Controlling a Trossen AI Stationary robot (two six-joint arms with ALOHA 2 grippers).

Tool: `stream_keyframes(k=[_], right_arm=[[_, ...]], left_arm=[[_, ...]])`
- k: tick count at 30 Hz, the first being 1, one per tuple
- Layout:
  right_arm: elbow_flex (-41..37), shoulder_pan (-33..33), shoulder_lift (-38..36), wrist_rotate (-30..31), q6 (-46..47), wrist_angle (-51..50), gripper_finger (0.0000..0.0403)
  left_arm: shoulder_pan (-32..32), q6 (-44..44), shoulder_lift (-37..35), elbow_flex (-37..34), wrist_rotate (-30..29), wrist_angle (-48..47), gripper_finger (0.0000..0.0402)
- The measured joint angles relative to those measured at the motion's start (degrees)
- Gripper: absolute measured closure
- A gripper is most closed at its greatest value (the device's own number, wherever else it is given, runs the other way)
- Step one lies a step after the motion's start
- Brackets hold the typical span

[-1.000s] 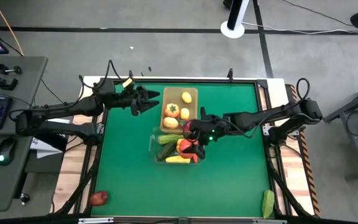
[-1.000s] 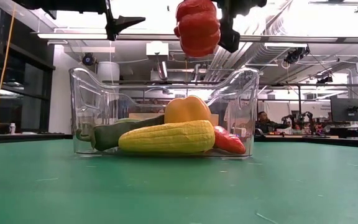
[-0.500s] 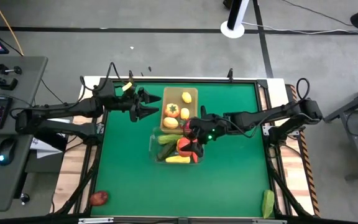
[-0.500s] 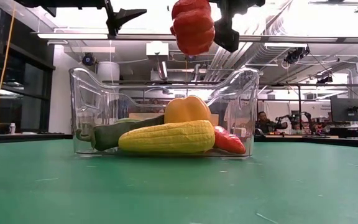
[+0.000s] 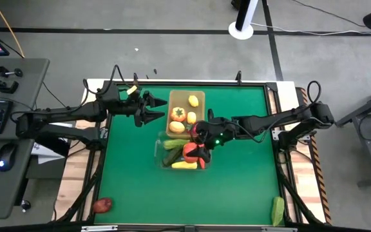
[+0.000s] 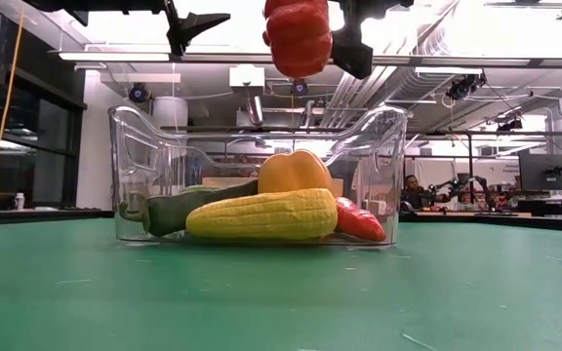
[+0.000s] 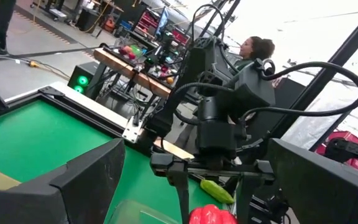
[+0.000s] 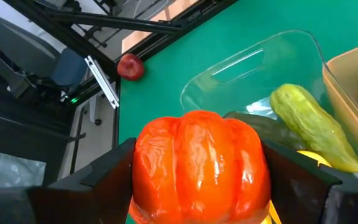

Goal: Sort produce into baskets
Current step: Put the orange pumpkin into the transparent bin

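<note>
My right gripper [image 5: 197, 152] is shut on a red-orange pepper [image 8: 201, 168], which hangs above the clear basket [image 6: 257, 175]. In that basket lie a corn cob [image 6: 261, 215], a yellow pepper [image 6: 295, 172], green cucumbers [image 8: 312, 127] and a red piece [image 6: 359, 222]. The tan basket [image 5: 199, 96] behind it holds a lemon [image 5: 193, 100] and orange-yellow pieces. My left gripper [image 5: 154, 110] hovers open at the tan basket's left side, with nothing between its fingers. My right gripper pinches the pepper by its two opposite sides [image 8: 143, 171] between its two fingers [image 8: 107, 177]. The fingers slant downward from the table's right side. The pepper is lifted clear, above the clear basket's rim [image 6: 301, 39].
A red apple [image 5: 102, 205] lies at the table's near left corner and a green piece [image 5: 277, 211] at the near right edge. The green mat is bare in front of the baskets and to their right. A person [image 7: 257, 48] stands beyond the table.
My left gripper has swung a little toward the tan basket and stays open. My right gripper has rolled slightly, and the pepper in it has shifted a little up and toward the table's left, still clear of the clear basket.
</note>
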Motion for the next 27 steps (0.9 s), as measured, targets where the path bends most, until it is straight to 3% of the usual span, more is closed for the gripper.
stream_keyframes(k=[9,16,27], right_arm=[[0.0,0.0,0.0,-0.3,-0.1,0.0,0.0114],[0.0,0.0,0.0,-0.3,0.0,0.0,0.0114],[0.0,0.0,0.0,-0.3,0.0,0.1,0.0114]], left_arm=[[-4.3,-0.1,0.0,0.0,-0.2,0.7,0.0021],[-8.2,0.0,0.0,0.0,-4.3,0.7,0.0021],[-8.6,0.5,0.0,0.0,-5.0,0.7,0.0021]])
